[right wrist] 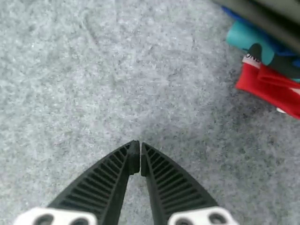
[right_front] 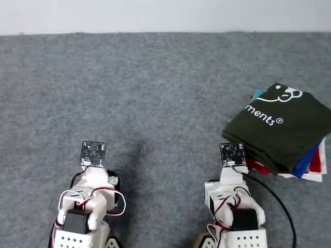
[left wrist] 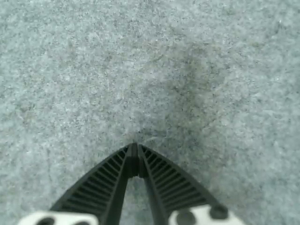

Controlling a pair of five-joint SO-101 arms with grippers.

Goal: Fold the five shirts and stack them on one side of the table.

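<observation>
the shirts [right_front: 282,129] sit folded in one stack at the right edge of the grey table [right_front: 155,93], dark green one on top, with blue, red, teal and white edges peeking out beneath. left tool [left wrist: 136,152] is pinched tip to tip, nothing in it, low over the felt. right tool [right wrist: 137,150] is likewise closed up and holding nothing, near the stack's corner.
</observation>
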